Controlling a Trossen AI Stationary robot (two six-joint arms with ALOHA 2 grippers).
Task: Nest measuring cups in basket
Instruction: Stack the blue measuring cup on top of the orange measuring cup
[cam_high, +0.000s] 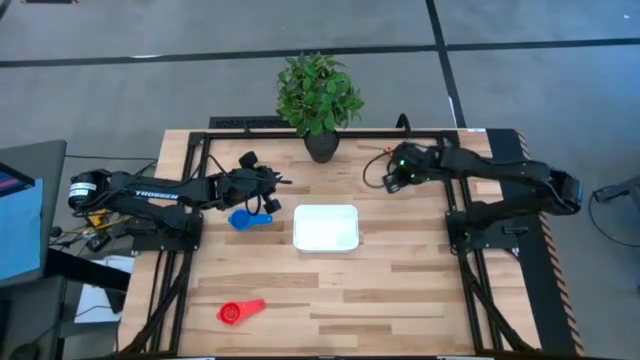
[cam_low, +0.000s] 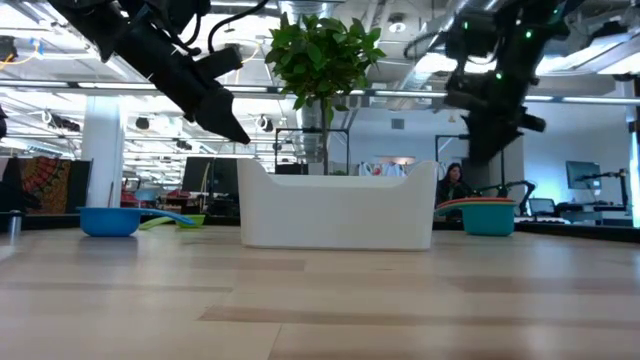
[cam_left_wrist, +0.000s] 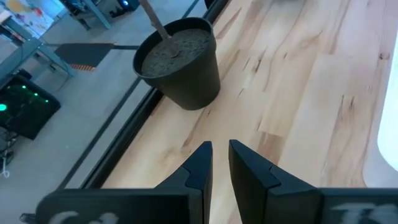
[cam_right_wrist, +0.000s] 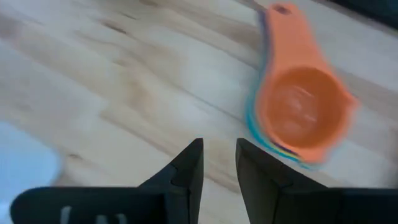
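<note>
A blue measuring cup lies on the table left of the white basket and shows in the low view. A red cup lies near the table's near edge. An orange cup sits on top of a stack with light blue and yellow rims under it, right of the basket. My left gripper hovers above the table between the blue cup and the plant pot, fingers close together and holding nothing. My right gripper hangs above the table beside the stack, fingers close together and empty.
A dark plant pot with a leafy plant stands at the table's far edge, close ahead of my left gripper. The basket sits mid-table. Bare wood lies between the basket and the red cup.
</note>
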